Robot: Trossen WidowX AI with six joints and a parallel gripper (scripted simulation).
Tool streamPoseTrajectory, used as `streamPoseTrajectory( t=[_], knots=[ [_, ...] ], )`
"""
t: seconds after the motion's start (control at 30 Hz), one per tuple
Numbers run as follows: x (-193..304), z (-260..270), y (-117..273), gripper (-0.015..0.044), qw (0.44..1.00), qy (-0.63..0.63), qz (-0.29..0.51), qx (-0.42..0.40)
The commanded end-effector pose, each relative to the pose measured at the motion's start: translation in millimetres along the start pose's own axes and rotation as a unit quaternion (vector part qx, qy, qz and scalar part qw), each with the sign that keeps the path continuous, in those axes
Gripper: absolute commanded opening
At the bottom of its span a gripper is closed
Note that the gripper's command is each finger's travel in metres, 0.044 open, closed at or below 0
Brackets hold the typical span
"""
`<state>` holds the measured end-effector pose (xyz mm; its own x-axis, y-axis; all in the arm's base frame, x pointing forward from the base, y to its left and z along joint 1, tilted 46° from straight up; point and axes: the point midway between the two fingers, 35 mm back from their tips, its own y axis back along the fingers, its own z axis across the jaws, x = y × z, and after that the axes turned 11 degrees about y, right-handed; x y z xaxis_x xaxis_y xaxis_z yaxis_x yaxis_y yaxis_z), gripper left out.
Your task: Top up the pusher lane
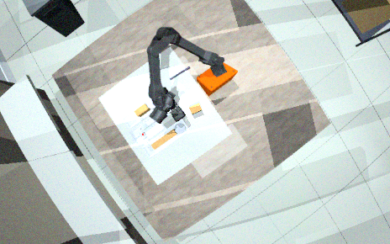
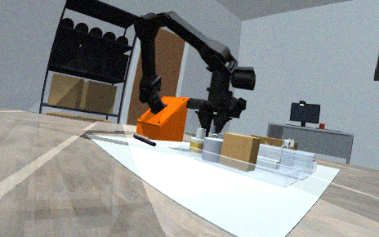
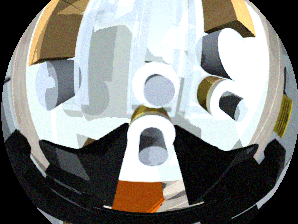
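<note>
My gripper [image 2: 212,130] [image 3: 150,128] is shut on a jar [image 3: 151,136] with a gold band, white shoulder and narrower grey top. It holds the jar upright at the front of the clear middle lane [image 3: 137,32]. The lane jar [image 3: 157,87], a white ring with a grey top, stands directly behind it; its lower body is hidden. Any gap between them, and the held jar's base against the front stop, cannot be made out. Another gold-banded jar [image 3: 218,97] [image 2: 196,144] stands to the right in the wrist view. The pusher plate is not clear.
Grey cylinders [image 3: 65,82] [image 3: 212,52] [image 2: 213,149] stand on both sides of the lane. Brown blocks [image 3: 60,32] [image 3: 227,17] [image 2: 238,151] flank it farther back. An orange box [image 1: 218,80] [image 2: 163,127] and a dark rod [image 1: 180,73] [image 2: 144,140] lie away from the lanes.
</note>
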<state>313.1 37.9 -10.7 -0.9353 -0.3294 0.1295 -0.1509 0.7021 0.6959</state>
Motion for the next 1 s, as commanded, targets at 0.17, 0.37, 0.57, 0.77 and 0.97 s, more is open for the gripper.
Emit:
streamPoseTrajectory(
  t=[0.17,0.37,0.57,0.77,0.97],
  knots=[
    [-12,-3,3,0.0,1.0,-0.008,-0.011,0.002],
    [-14,-4,3,0.0,1.0,-0.008,-0.011,0.002],
    [-16,-4,4,0.0,1.0,-0.008,-0.011,0.002],
    [-19,-5,4,0.0,1.0,-0.008,-0.011,0.002],
    [-21,-6,5,0.0,1.0,-0.008,-0.011,0.002]
  ],
)
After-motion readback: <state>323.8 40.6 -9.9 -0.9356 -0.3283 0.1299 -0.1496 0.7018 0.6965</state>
